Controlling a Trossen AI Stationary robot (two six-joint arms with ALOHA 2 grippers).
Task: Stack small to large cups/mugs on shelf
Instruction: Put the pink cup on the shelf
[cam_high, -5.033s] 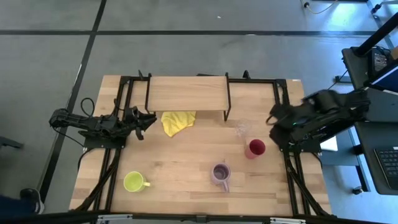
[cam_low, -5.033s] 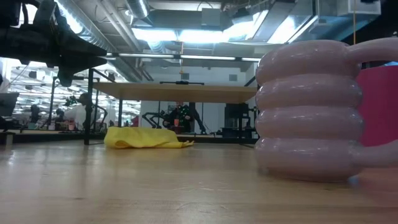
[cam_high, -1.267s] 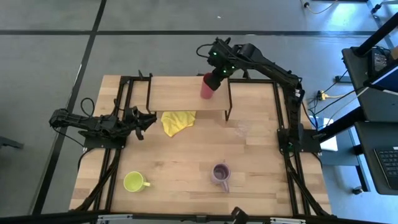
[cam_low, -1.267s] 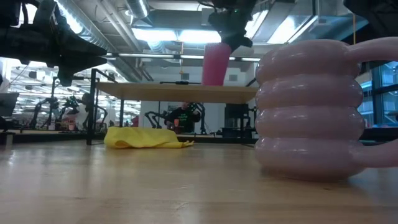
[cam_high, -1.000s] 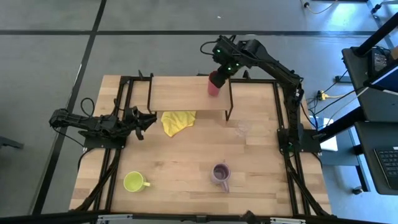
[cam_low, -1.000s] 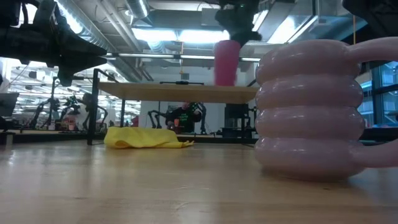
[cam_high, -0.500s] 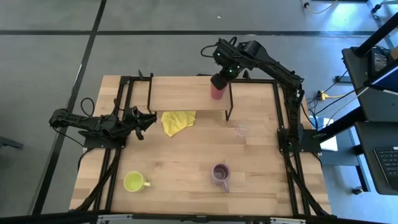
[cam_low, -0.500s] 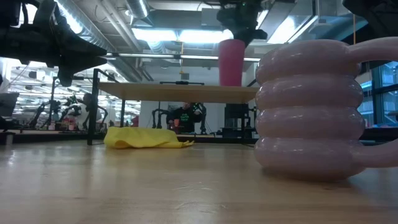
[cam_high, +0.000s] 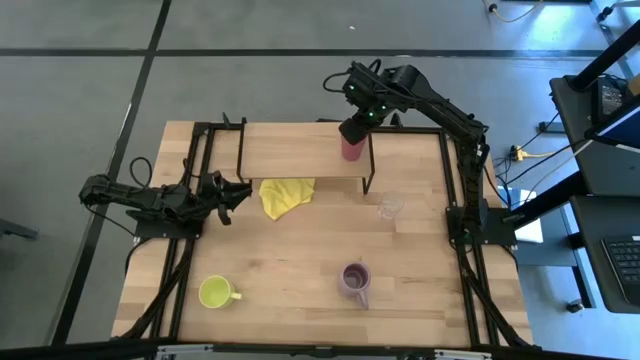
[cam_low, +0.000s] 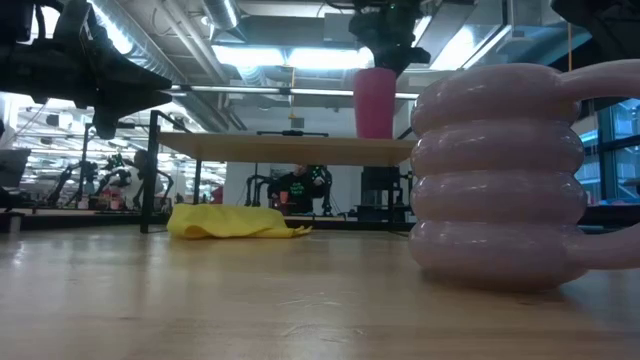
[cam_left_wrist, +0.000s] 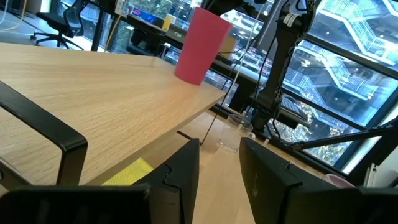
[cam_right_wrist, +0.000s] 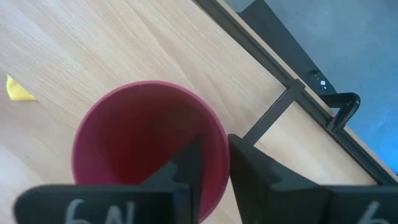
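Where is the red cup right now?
In the high view the red cup stands on the shelf, at its right end near the black leg. The right gripper is opening around its rim from above.

The tall cup (cam_high: 350, 148) is set on the shelf's (cam_high: 290, 150) right end; the cloth (cam_high: 284, 195), glass (cam_high: 389, 209) and two mugs (cam_high: 354, 281) are spread over the counter (cam_high: 300, 260) before it.

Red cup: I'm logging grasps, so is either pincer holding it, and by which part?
No. The right pincer is opening around the red cup's rim, one finger inside and one outside, at the shelf's right end. The left pincer holds nothing.
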